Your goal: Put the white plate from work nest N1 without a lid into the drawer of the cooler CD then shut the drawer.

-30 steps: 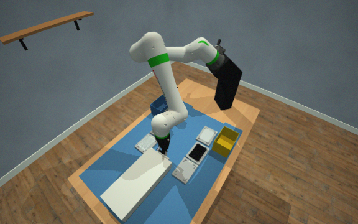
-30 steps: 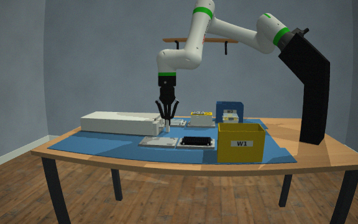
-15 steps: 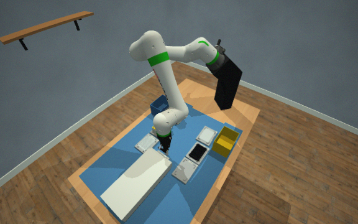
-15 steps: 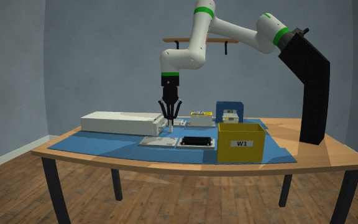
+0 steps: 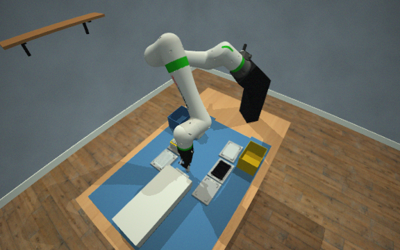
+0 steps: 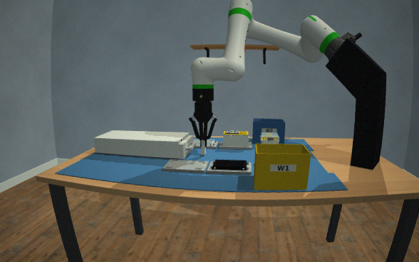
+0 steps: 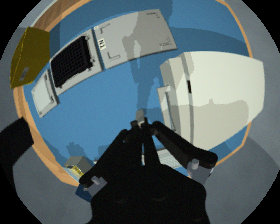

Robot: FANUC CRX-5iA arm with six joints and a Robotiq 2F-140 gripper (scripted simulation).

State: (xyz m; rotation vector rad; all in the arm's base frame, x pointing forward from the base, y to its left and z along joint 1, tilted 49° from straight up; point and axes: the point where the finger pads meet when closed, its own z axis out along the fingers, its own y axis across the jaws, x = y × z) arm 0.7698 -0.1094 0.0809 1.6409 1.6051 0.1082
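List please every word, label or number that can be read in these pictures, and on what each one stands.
"W1": white label on the front of the yellow bin.
No readable label on the blue bin.
Yellow strip on the grey box beside the blue bin: marks too small to read.
No text shows in the top or wrist views.
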